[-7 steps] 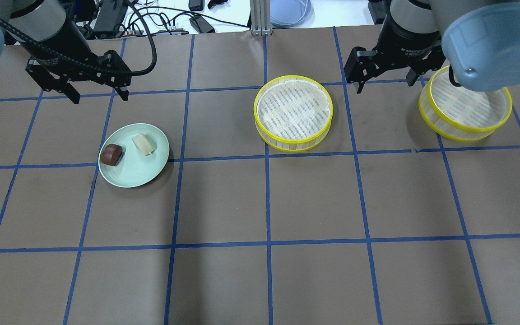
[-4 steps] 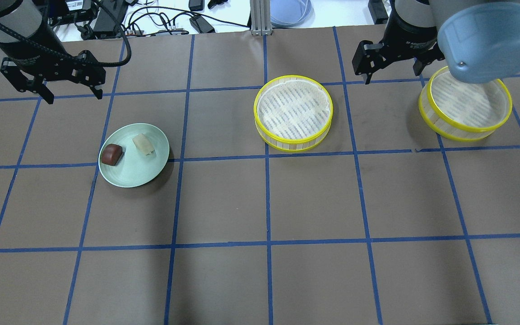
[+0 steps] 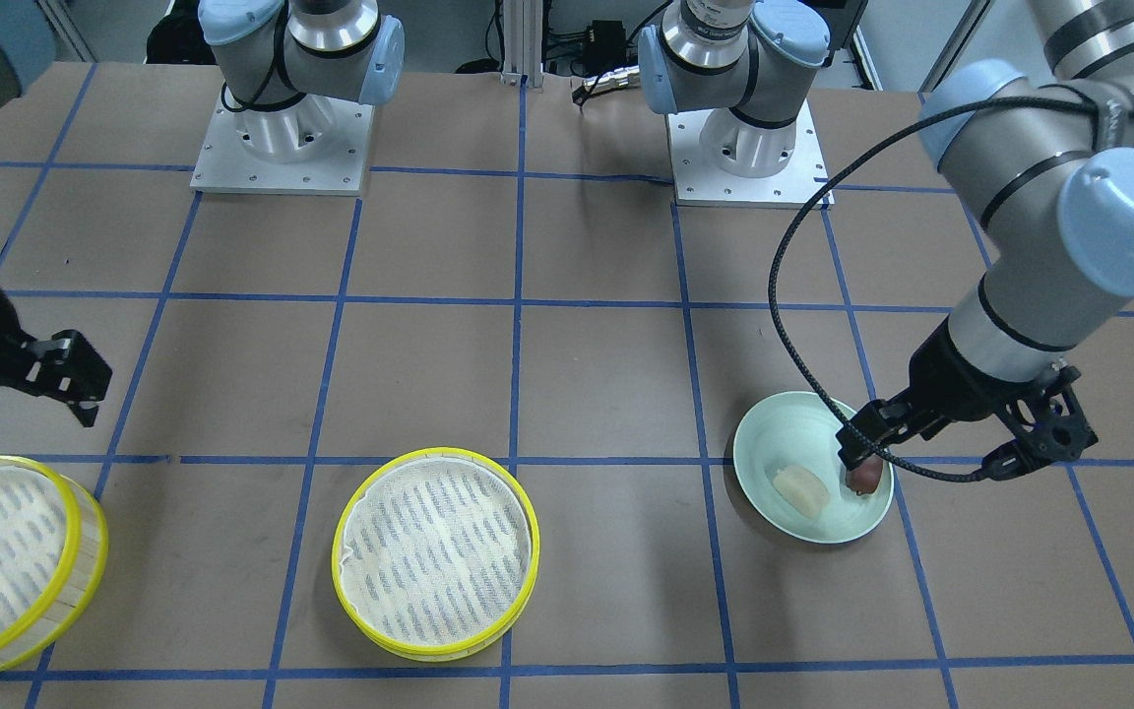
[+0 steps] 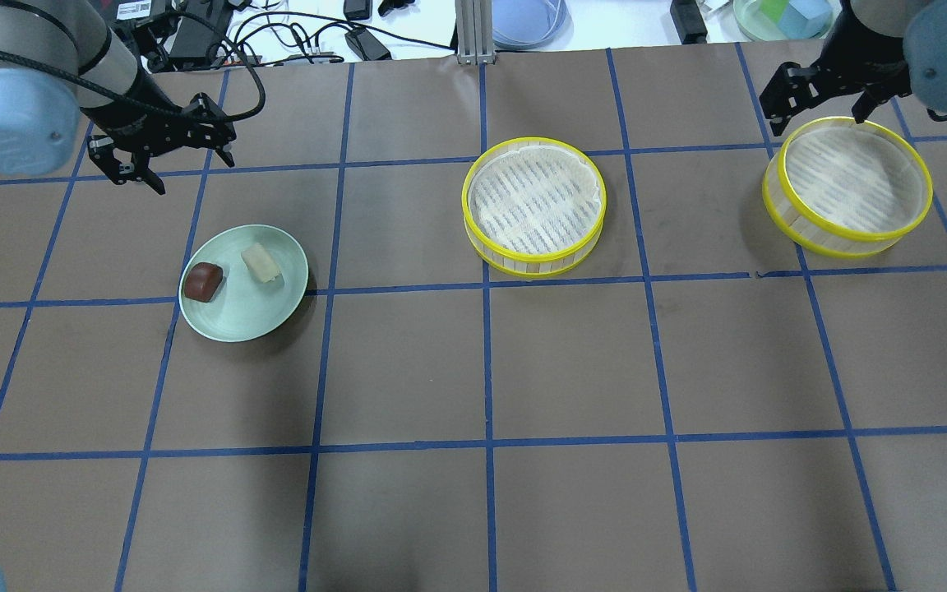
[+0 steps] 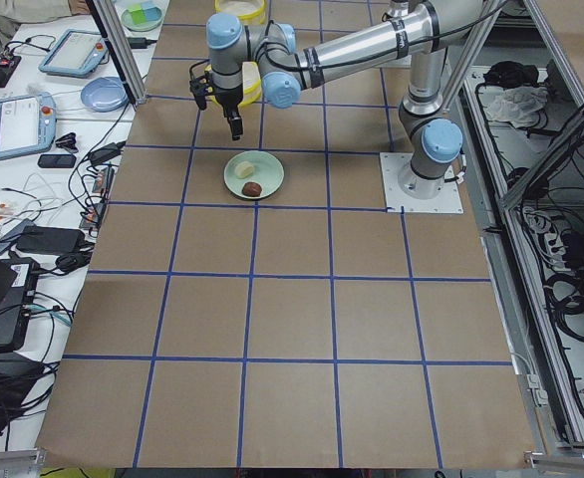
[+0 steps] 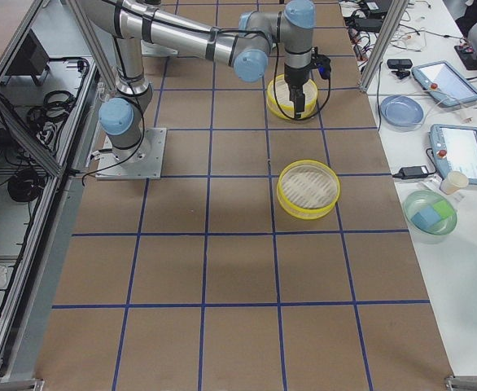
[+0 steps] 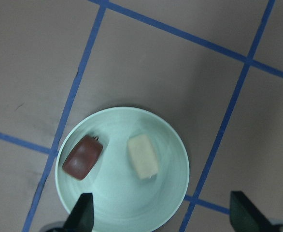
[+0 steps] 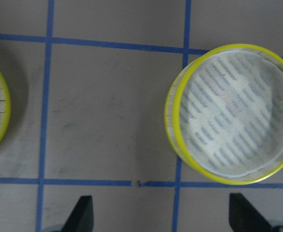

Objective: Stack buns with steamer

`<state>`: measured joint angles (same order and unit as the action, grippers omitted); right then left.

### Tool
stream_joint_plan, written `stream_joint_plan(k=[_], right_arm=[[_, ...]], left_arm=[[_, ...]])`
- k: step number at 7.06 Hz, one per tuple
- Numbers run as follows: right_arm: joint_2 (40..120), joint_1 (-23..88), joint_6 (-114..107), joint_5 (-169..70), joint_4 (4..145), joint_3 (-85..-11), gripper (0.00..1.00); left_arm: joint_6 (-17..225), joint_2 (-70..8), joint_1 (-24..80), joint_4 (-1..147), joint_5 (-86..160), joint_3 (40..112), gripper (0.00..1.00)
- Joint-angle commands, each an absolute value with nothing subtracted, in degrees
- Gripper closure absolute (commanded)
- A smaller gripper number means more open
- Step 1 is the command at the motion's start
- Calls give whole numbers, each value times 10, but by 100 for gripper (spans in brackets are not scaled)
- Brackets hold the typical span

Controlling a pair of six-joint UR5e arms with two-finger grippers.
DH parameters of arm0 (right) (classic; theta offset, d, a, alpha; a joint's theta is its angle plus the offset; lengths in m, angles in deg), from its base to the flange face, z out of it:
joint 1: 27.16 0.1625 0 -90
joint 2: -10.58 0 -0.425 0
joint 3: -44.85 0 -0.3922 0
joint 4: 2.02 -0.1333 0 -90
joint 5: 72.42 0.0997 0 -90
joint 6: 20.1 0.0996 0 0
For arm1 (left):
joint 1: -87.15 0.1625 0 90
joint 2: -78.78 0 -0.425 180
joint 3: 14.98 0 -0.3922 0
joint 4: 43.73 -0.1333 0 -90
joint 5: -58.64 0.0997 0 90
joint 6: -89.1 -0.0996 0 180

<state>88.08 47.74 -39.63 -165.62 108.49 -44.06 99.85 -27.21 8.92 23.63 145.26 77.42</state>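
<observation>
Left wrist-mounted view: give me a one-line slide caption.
Seen past the open left gripper, a pale green plate carries a reddish-brown bun and a cream-white bun, lying apart.

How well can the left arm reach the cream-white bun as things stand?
Probably yes: the left gripper hangs open nearby, and the cream-white bun lies uncovered, apart from the reddish-brown bun.

Silver arms, pale-blue joint caps, braided black cable; left end effector, right end effector black.
</observation>
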Motion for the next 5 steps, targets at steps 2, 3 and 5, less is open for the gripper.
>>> stream_joint_plan(k=[2, 3, 5], right_arm=[[789, 365, -521, -1615, 1157, -417, 0], [753, 350, -555, -1609, 1169, -387, 0], [691, 296, -613, -1567, 1211, -370, 0]], left_arm=[[1055, -349, 89, 167, 1435, 812, 0], [1064, -363, 89, 173, 1437, 812, 0], [1058, -379, 89, 194, 1443, 817, 0]])
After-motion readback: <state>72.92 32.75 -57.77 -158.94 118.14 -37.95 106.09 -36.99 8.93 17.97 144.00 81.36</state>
